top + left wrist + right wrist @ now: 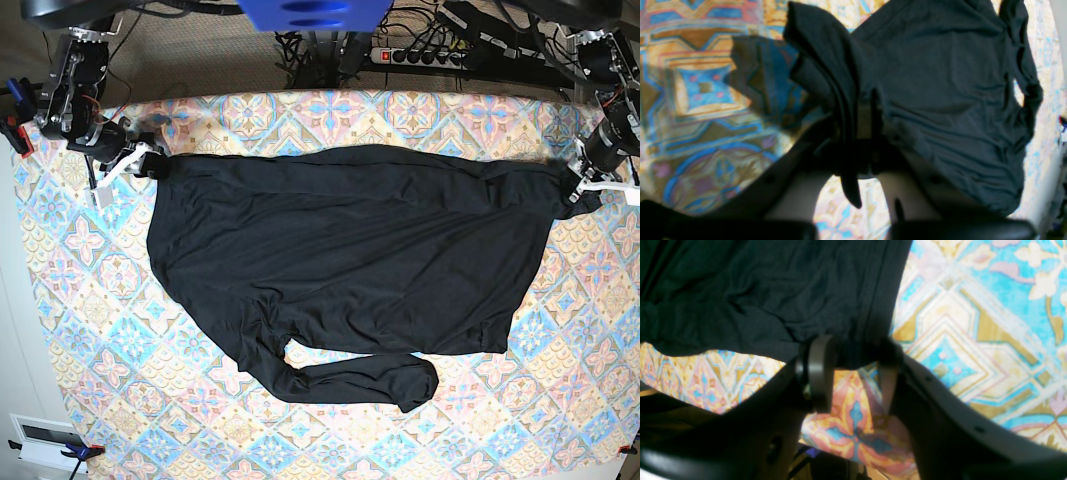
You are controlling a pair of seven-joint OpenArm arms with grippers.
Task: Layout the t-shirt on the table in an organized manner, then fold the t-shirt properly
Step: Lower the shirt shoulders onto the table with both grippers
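Just one t-shirt (pixel 350 260) (black) on one table (pixel 90 330).

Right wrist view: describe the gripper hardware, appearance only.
The right gripper has two broad matte black curved jaws with small round screw holes. One finger carries a grey, rounded pad; the other shows a thin pale beige inner strip. The left gripper looks alike: dark jaws with pale inner faces.

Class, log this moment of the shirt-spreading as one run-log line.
left gripper: shut on t-shirt corner | right gripper: open at hem | t-shirt: spread across table, sleeve bunched at front
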